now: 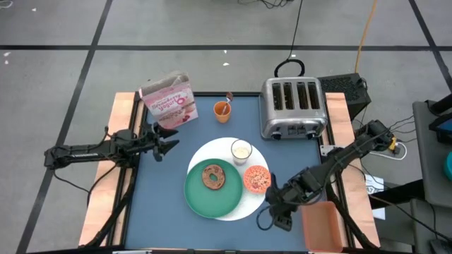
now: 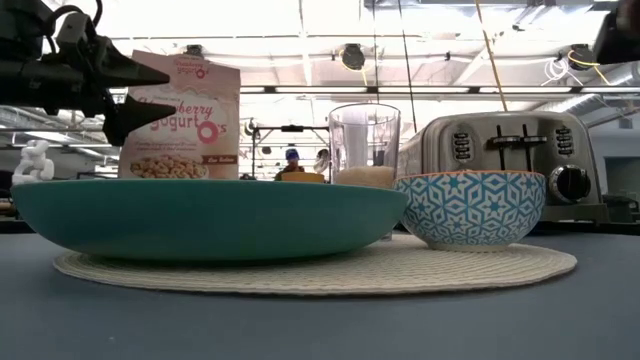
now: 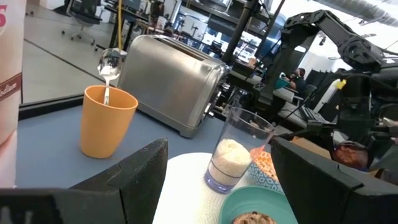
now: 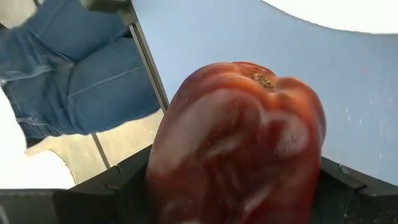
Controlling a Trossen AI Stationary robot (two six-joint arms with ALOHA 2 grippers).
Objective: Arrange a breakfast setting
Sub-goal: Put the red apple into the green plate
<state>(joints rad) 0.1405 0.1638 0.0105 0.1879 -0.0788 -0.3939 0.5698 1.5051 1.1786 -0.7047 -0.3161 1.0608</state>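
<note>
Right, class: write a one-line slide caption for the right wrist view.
Dark red fruit held between the right gripper fingers above the blue table.

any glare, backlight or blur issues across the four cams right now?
Low view: bright ceiling lights behind leave the left gripper silhouetted. Left wrist view: toaster mirrors the room; near fingers soft. Right wrist view: dark red fruit fills the frame, glossy highlights. High view: even light.

Blue tabletop (image 1: pixel 169 204) under my reach, pale wood strips along both side edges. Silver four-slot toaster (image 1: pixel 293 107) at far right part — slots up, black cord trailing off behind. Pink cereal box (image 1: pixel 168 99) upright at far left corner. Orange cup (image 1: pixel 222 111) between box and toaster. Orange-brown bin (image 1: pixel 326 226) just off near right edge. Jeans-clad legs (image 4: pixel 68 74) beside tabletop edge.
</note>
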